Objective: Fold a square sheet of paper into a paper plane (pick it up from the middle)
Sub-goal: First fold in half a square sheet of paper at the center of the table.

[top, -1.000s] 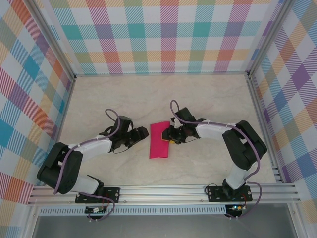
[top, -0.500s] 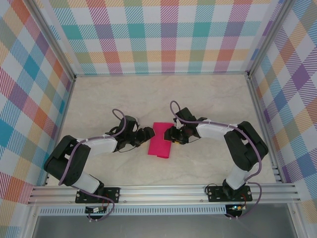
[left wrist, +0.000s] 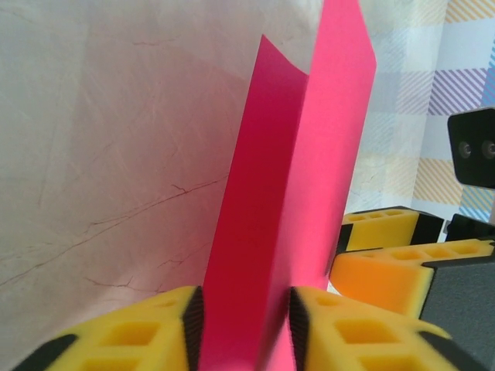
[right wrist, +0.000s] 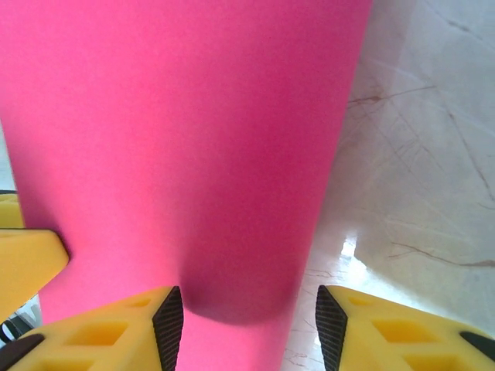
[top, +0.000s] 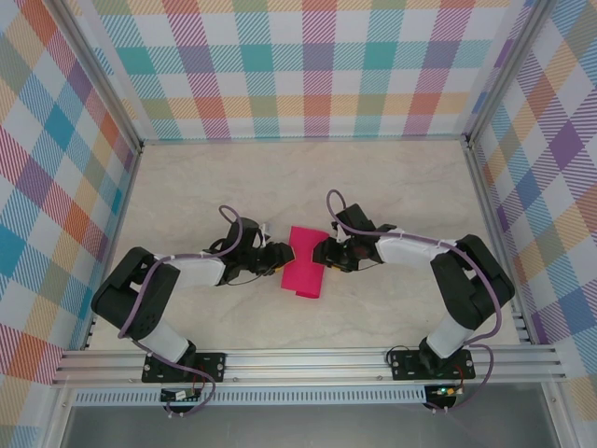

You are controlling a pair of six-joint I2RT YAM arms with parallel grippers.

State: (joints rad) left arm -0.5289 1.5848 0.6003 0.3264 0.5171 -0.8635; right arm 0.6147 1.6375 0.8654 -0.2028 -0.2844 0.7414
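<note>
Folded pink sheet [top: 304,273] between both jaws

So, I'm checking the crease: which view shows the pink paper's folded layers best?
Left wrist: the pink paper stands edge-on in the left gripper, both layers distinct. Top external gives its outline; right wrist, one flat face.

You have the square sheet of paper [top: 303,275], folded, lying near the middle of the table [top: 373,187], a little toward the near edge. The left hand [top: 278,259] meets its left side and the right hand [top: 320,254] its right side, facing each other across it. From the left wrist, the sheet stands between that hand's fingers [left wrist: 131,336], with the right hand just behind on the right. From the right wrist, the sheet spreads past the left finger, with its right edge showing between the fingers [right wrist: 100,332].
</note>
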